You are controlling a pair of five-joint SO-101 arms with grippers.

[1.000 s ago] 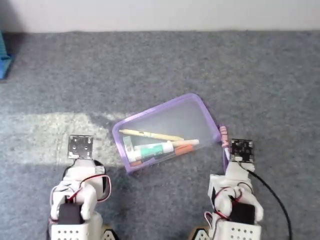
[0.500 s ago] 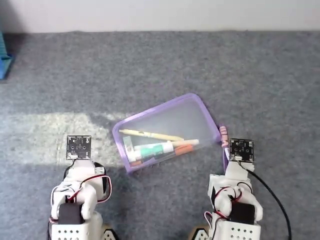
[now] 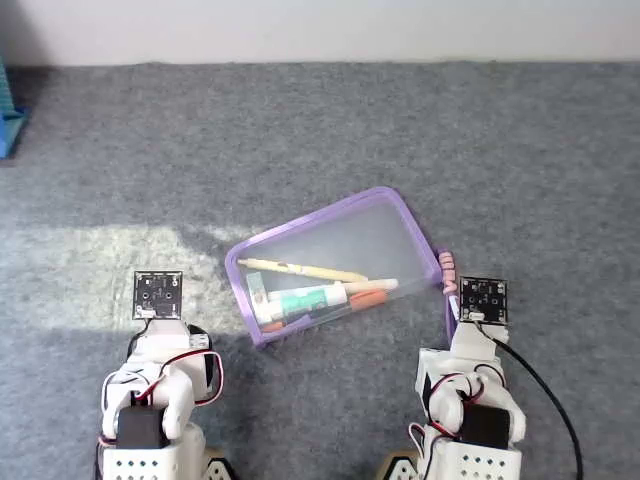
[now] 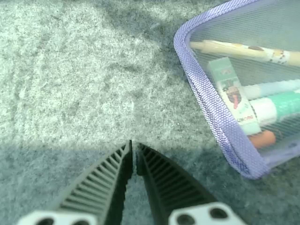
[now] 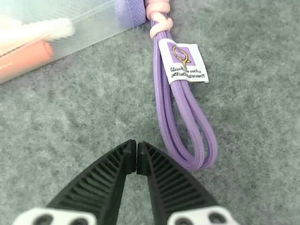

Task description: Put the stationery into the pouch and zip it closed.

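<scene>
Left claw (image 4: 134,157) first: fingers pinched tip to tip, gripping nothing, low over the grey counter (image 4: 70,70). Right claw (image 5: 136,157), same story, tips pressed together and empty. Just beside the right claw's tips lies a purple cord loop (image 5: 185,126), its rounded end close by but not touching. Follow that cord out from the claw and there's a white tag (image 5: 183,61) wrapped on it, then a pink pull (image 5: 159,9) knotted at the pouch's corner.

Now the pouch (image 3: 370,235) itself: clear with a purple rim, flat on the counter, ahead of both claws and lying between them, slanted, one corner near each claw. From the left claw, the purple rim sits forward and off toward the other arm, apart from the fingers.

Inside the pouch, nearest the left claw's side, a small box (image 4: 233,96). Alongside it are an orange marker (image 3: 365,296) and a green-and-white tube (image 3: 305,298), and on the far side a pale pencil (image 3: 300,269).
</scene>
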